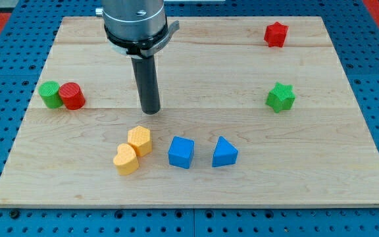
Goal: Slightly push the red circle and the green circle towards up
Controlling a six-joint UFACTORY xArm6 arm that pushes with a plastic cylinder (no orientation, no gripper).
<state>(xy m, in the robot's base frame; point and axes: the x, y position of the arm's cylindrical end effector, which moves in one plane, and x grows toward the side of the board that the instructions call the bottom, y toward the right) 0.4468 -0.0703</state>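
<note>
The red circle (pixel 72 95) and the green circle (pixel 49 94) stand side by side, touching, near the board's left edge; the green one is on the left. My tip (pixel 151 110) rests on the board well to the right of the red circle, level with the pair's lower edge, and touches no block.
A yellow hexagon (pixel 139 140) and a yellow heart (pixel 126 158) sit below my tip. A blue cube (pixel 181 152) and a blue triangle (pixel 224 153) lie to their right. A green star (pixel 281 97) and a red star (pixel 276 34) are at the right. The wooden board (pixel 196 191) ends all round.
</note>
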